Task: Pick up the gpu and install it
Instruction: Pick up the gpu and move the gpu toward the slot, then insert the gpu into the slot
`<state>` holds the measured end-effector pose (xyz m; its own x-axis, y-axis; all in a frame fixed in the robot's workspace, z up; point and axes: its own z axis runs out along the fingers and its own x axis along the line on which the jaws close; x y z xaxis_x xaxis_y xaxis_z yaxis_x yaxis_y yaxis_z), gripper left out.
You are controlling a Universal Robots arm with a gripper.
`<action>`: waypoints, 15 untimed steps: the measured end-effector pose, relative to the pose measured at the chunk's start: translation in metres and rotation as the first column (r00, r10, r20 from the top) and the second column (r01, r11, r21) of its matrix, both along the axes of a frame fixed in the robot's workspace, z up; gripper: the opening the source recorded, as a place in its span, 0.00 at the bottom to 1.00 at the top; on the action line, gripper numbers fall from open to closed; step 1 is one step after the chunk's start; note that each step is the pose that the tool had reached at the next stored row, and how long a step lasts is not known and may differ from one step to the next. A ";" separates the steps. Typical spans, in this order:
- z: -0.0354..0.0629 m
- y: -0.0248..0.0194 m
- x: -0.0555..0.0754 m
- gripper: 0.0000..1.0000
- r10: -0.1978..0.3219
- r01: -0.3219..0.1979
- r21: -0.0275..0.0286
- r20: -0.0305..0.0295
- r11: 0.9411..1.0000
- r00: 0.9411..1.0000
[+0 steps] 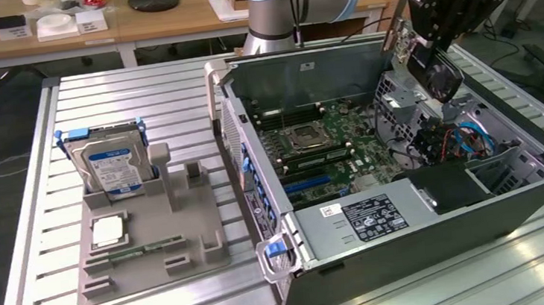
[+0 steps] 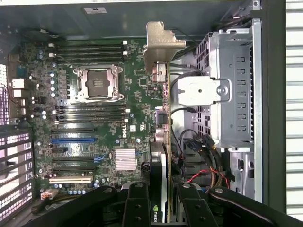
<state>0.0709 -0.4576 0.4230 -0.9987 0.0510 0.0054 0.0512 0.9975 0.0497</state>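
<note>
The gripper [image 1: 437,35] is closed on the gpu [image 1: 436,69], gripping it by one edge, high above the far side of the open computer case [image 1: 516,196]. To do this step well, I think the card should hang upright, its lower edge parallel to the blue PCIe slot [image 2: 72,140] (the silver bracket [image 2: 158,42] towards the case wall). The case lies near the slatted aluminium table's [image 1: 127,99] edge on the exterior view's right. Wooden desks [image 1: 170,24] stand behind.
</note>
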 end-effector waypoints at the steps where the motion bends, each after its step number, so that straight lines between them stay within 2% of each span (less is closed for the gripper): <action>1: 0.0000 -0.0001 0.000 0.27 0.000 0.000 0.000 0.000 1.000 1.000; 15: 0.0000 -0.0001 -0.001 0.27 0.013 -0.013 0.000 0.000 1.000 1.000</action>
<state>0.0702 -0.4577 0.4230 -0.9993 0.0379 0.0054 0.0381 0.9980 0.0496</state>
